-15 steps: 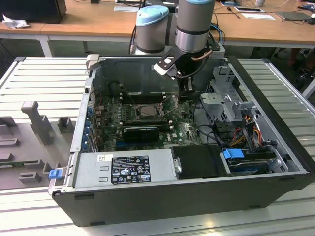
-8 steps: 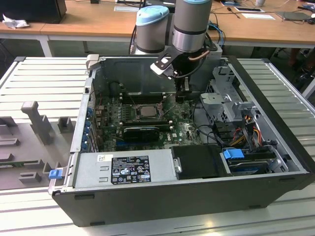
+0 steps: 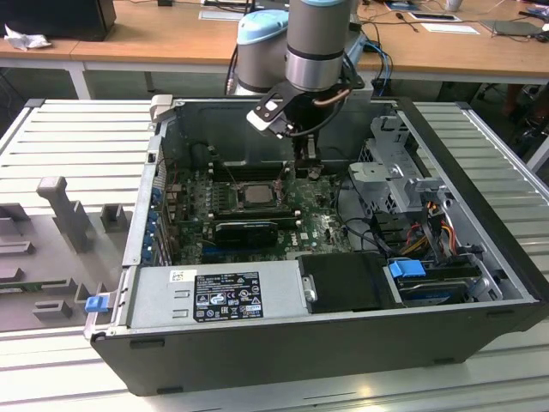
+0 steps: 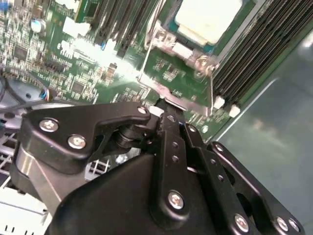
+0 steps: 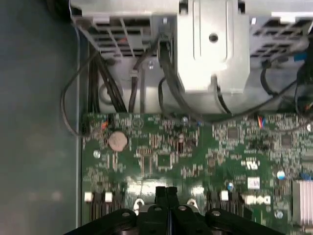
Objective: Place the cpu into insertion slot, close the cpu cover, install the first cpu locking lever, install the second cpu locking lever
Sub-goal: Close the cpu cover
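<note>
Cpu [image 4: 208, 17], small pale beige square, lying flat on green circuit board [image 4: 98, 63], jaws pressed together near it

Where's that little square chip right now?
The cpu sits in the insertion slot on the green board, to the exterior view's left of the gripper, beside the long black card.
</note>
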Controlling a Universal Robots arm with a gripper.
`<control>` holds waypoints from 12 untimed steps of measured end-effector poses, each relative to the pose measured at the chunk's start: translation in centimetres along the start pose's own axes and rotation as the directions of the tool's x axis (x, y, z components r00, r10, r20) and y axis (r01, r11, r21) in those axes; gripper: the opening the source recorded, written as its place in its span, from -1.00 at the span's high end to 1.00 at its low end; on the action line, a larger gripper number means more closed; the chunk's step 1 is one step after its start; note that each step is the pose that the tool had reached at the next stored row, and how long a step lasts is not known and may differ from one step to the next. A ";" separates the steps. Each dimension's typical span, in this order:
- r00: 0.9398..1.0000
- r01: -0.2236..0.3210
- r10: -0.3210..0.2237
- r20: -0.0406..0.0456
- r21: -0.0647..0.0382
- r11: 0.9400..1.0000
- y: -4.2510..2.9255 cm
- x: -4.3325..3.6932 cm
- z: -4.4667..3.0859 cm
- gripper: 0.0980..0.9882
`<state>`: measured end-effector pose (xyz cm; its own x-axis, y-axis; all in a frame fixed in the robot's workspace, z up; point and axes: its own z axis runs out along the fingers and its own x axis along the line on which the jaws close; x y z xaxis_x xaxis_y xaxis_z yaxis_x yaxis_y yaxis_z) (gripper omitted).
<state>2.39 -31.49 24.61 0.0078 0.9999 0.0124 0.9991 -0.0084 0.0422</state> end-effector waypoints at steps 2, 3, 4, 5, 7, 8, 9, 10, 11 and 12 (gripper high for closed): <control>1.000 0.000 0.000 0.000 0.000 1.000 -1.48 -0.02 -0.02 0.98; 1.000 0.000 0.000 0.000 0.000 1.000 -2.03 -0.02 -0.02 0.98; 1.000 0.000 0.000 0.000 0.000 1.000 -2.41 -0.02 -0.01 0.98; 1.000 0.000 0.000 0.000 0.000 1.000 -2.99 -0.02 0.06 0.98; 1.000 0.000 0.000 0.000 0.000 1.000 -3.51 -0.02 0.41 0.98; 1.000 0.001 -0.001 0.000 0.000 1.000 -3.76 0.01 0.72 0.98; 1.000 0.001 -0.001 0.000 0.000 1.000 -3.97 0.04 1.01 0.98; 1.000 0.001 -0.001 0.000 0.000 1.000 -4.09 0.03 1.19 0.98; 1.000 0.002 -0.002 0.000 0.000 1.000 -4.24 0.03 1.39 0.98; 1.000 0.002 -0.002 0.000 0.000 1.000 -4.40 0.03 1.57 0.98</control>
<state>-1.93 -31.41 22.86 0.0057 0.9999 0.0126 0.9991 -0.0063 0.0422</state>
